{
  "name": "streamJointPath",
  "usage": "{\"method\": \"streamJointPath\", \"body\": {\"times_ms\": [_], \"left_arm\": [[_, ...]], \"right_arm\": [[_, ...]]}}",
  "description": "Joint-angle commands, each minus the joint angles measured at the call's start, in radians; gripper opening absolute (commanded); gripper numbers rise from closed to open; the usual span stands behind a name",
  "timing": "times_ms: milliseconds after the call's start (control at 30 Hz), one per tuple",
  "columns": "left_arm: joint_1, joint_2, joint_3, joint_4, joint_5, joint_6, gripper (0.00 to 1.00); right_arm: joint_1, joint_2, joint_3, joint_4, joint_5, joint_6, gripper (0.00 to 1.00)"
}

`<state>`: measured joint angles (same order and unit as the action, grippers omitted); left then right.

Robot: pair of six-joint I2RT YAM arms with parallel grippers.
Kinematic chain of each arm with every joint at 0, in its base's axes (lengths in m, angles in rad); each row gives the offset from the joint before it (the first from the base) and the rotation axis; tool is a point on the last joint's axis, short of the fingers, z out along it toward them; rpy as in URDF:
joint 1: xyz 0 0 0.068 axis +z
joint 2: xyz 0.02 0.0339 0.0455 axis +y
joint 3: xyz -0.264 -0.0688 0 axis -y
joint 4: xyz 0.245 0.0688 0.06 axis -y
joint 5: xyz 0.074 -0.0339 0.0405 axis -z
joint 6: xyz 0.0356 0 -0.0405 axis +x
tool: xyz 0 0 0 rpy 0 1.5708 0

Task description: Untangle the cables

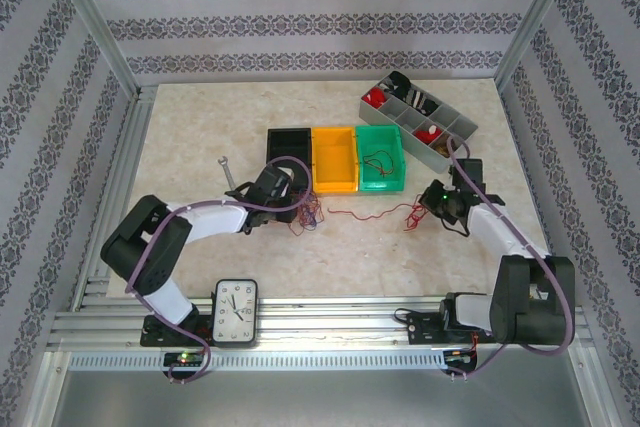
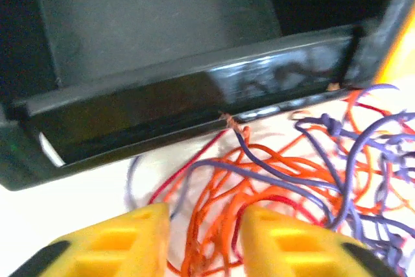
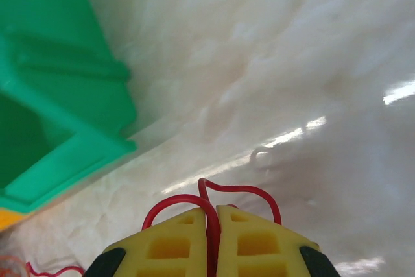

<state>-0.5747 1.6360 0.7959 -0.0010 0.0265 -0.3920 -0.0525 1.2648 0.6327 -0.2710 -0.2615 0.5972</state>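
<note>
tangle [image 2: 285, 180] of orange, red and blue cables lies on the worktop [image 2: 65, 209] just in front of black bin [image 2: 194, 95], left fingers [image 2: 123, 241] spread around its near strands. right fingers [image 3: 168, 248] pinch one red cable [image 3: 213, 225] that runs left twd the tangle, so i judge the pull goes rightward; smooth worktop by green bin [image 3: 45, 95] gives room.

Both the left arm [image 1: 160, 247] and the right arm [image 1: 492, 229] are built from black joint housings and white links. A lilac-purple cable [image 1: 290, 161] is looped along each. The left gripper [image 2: 204, 218] and right gripper [image 3: 213, 215] are fitted with yellow moulded fingers [image 2: 123, 244], recessed with rectangular pockets and backed in black.
</note>
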Motion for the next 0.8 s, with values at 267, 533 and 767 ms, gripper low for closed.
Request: {"method": "streamJointPath", "body": {"times_ms": [267,533,767], "left_arm": [[-0.012,-0.164,0.086,0.018,0.055,0.159,0.60],[-0.131,0.035,0.287,-0.008,0.383,0.227,0.59],[-0.197,0.257,0.451,-0.016,0.450,0.273,0.60]], "right_arm": [[0.065,-0.020,0.054,0.041,-0.077,-0.072,0.08],[0.066,-0.012,0.087,0.059,-0.163,-0.079,0.08],[0.066,-0.017,0.094,0.054,-0.197,-0.082,0.08]]}}
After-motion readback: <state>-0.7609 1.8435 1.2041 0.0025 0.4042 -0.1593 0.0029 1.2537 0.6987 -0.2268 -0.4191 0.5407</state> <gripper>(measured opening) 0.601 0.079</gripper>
